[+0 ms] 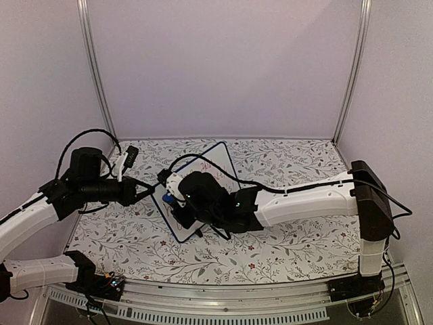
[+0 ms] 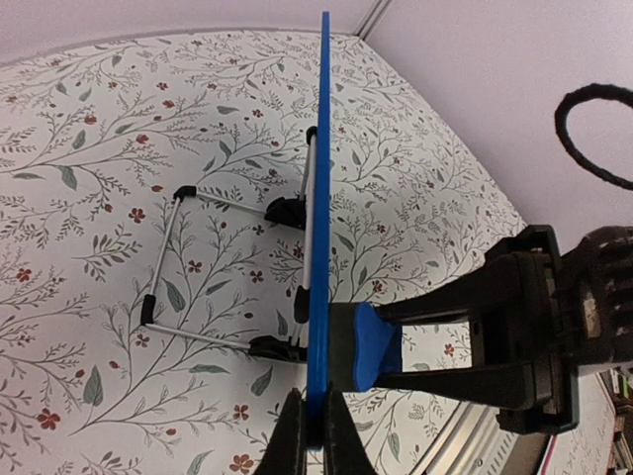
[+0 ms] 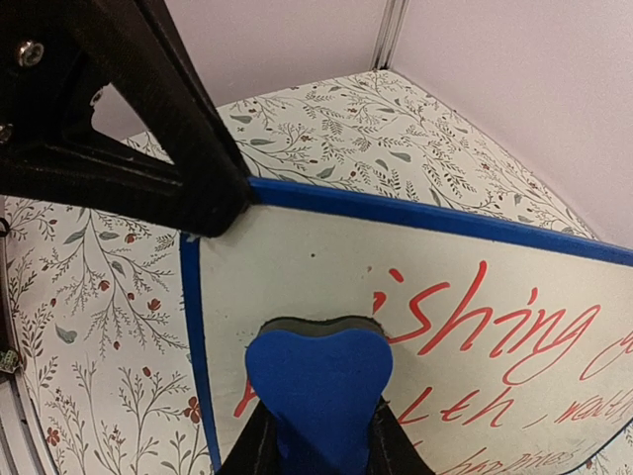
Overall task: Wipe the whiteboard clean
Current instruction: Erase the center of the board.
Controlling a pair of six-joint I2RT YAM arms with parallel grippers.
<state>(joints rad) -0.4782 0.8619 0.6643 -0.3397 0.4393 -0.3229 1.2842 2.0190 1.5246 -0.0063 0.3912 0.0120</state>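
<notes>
The whiteboard [image 1: 211, 162] stands tilted on a wire stand [image 2: 166, 265] and bears red handwriting [image 3: 475, 317]. In the left wrist view it shows edge-on as a blue strip [image 2: 321, 178]. My left gripper [image 2: 309, 437] is shut on the board's near edge; it also shows in the top view [image 1: 153, 192] and in the right wrist view [image 3: 129, 129]. My right gripper [image 3: 318, 440] is shut on a blue eraser [image 3: 318, 381], whose dark felt face presses against the board's white face near its left edge. The eraser shows in the left wrist view [image 2: 366, 344] too.
The table has a floral cloth [image 1: 284, 162]. Pale walls with metal corner posts [image 1: 352, 68] enclose the back and sides. A metal rail [image 1: 223, 311] runs along the near edge. My right arm [image 1: 311, 200] reaches across from the right.
</notes>
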